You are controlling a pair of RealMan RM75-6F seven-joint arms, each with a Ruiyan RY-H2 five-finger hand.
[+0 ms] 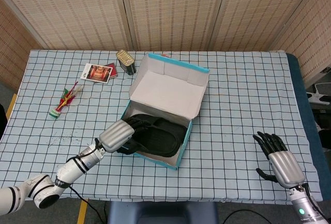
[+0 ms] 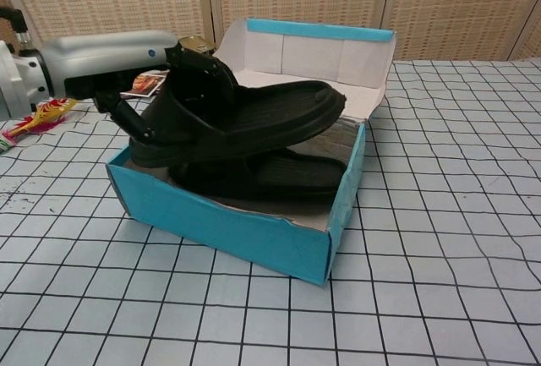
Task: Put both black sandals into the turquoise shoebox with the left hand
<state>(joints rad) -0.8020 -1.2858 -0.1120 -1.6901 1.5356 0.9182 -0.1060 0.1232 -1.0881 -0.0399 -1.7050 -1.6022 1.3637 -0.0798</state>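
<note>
Left hand point(image 2: 182, 87): clamped on the toe end of the upper black sandal, reaching over the near-left rim of the shoebox; silver back of the hand just outside that rim in the head view.
Upper black sandal point(image 2: 254, 121): held tilted, heel raised and pointing away from the left hand toward the far right wall; hanging over the open box, above the other sandal.
Lower black sandal point(image 2: 287, 172): lying flat on the box floor, directly beneath the held one, heel toward the right wall.
Turquoise shoebox point(image 2: 228, 222): open on the checked tablecloth point(image 2: 439, 239), lid standing up behind, away from the left hand.
Right hand point(image 1: 276, 157): released, dark fingers spread, holding nothing; near the front right edge of the table, well apart from the box.
Tin can point(image 1: 125, 61): beyond the left hand, just beside the lid's far-left corner.
Cards point(image 1: 98, 72): flat on the cloth, left of the can.
Red-and-green trinket point(image 1: 64, 100): on the cloth, far left of the left hand; details too small to tell.
</note>
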